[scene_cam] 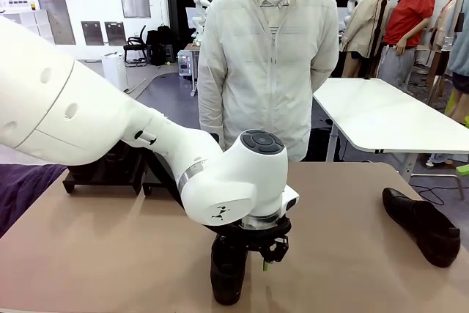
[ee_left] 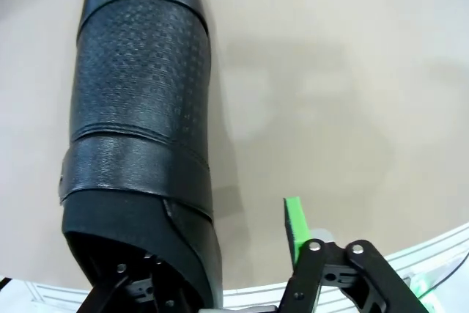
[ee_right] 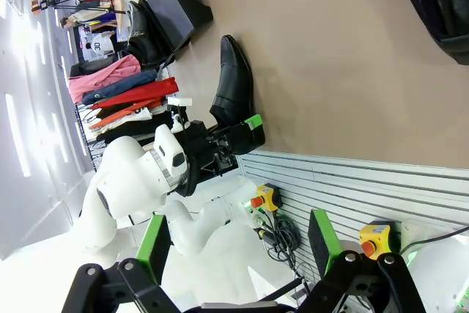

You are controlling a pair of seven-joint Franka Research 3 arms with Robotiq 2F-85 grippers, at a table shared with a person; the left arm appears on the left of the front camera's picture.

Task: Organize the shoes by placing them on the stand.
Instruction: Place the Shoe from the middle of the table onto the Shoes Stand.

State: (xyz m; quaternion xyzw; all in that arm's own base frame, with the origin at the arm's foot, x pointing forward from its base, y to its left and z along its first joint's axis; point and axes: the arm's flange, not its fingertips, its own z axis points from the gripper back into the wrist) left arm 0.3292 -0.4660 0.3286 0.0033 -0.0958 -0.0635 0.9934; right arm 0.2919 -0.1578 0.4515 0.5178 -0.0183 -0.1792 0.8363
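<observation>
Brown table (scene_cam: 88, 254), near edge: left gripper (scene_cam: 250, 260) sits half-wide around the heel of a glossy black leather shoe (scene_cam: 226, 280), ready to pinch it; right gripper (ee_right: 238, 232) hangs wide, empty.

In the front view the left arm (scene_cam: 88, 119) hides most of the stand (scene_cam: 88, 176). Its wrist covers the heel end of the near shoe (scene_cam: 227, 287) and the top of the left gripper (scene_cam: 250, 263). In the left wrist view the top edge cuts off that shoe's toe, and its heel hides 1 of the gripper's 2 fingers (ee_left: 294, 226). In the right wrist view the top right corner cuts a second shoe (ee_right: 440, 5), the top edge cuts the stand, and a third shoe (ee_right: 143, 31) by it is large enough to make out.
</observation>
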